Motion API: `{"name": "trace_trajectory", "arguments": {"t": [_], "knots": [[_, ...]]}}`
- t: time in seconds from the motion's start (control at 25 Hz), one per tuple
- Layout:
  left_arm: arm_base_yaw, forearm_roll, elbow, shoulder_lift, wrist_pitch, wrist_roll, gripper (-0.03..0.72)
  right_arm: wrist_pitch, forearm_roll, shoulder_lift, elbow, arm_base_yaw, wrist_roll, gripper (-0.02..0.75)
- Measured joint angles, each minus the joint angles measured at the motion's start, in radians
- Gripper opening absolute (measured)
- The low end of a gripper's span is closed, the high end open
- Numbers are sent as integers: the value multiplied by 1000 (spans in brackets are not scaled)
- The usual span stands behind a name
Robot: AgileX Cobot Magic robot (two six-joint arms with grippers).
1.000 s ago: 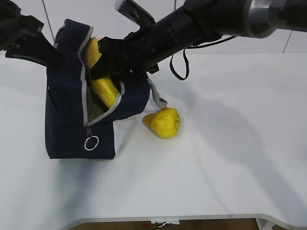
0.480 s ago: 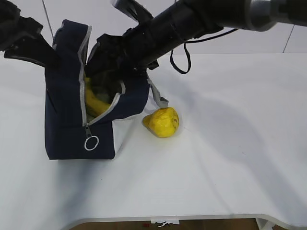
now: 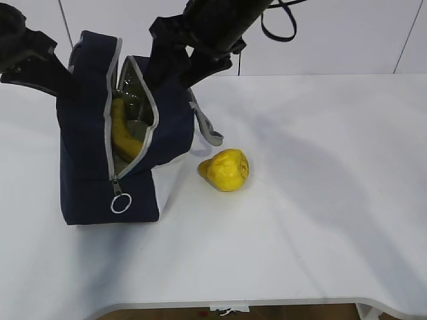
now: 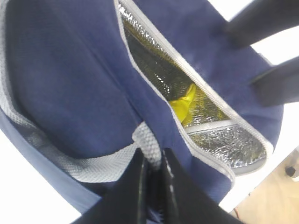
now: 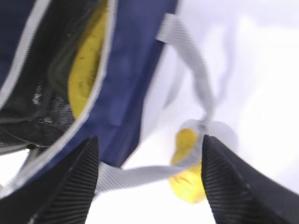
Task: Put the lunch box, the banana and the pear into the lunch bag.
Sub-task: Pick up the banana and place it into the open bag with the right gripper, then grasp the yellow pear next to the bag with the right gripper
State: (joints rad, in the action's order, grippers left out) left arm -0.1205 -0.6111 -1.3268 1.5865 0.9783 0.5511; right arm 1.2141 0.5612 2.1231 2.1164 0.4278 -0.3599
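Lifted clear of the lunch bag (image 3: 100,160), my right gripper (image 5: 149,179) now hangs spread and empty; the pear (image 3: 227,170) lies beside the bag, the banana (image 3: 123,137) inside. My left gripper (image 4: 152,175) pinches its handle (image 4: 147,144).

Lighting is bright and even across the white table (image 3: 320,220), with no hard glare on it. Soft, diffuse shadows fall on the table right of the lunch bag (image 3: 110,153) and beyond the pear (image 3: 225,170), consistent with light from above. The exterior view is sharp, with no marked edge distortion. The left wrist view is moderately soft; the bag's silver lining (image 4: 154,65) gives speckled reflections. The right wrist view is heavily blurred: the bag's strap (image 5: 187,51) and the pear beside it are smeared, and the table is washed out.
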Motion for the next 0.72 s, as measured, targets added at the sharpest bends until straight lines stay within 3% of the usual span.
{"name": "trace_trajectory", "arguments": {"t": [0.36, 0.72], "knots": [[0, 50, 0, 0, 0, 0, 11, 29, -281, -41, 44, 0, 152, 517], [0, 89, 0, 21, 0, 0, 11, 33, -425, -214, -204, 0, 180, 517]]}}
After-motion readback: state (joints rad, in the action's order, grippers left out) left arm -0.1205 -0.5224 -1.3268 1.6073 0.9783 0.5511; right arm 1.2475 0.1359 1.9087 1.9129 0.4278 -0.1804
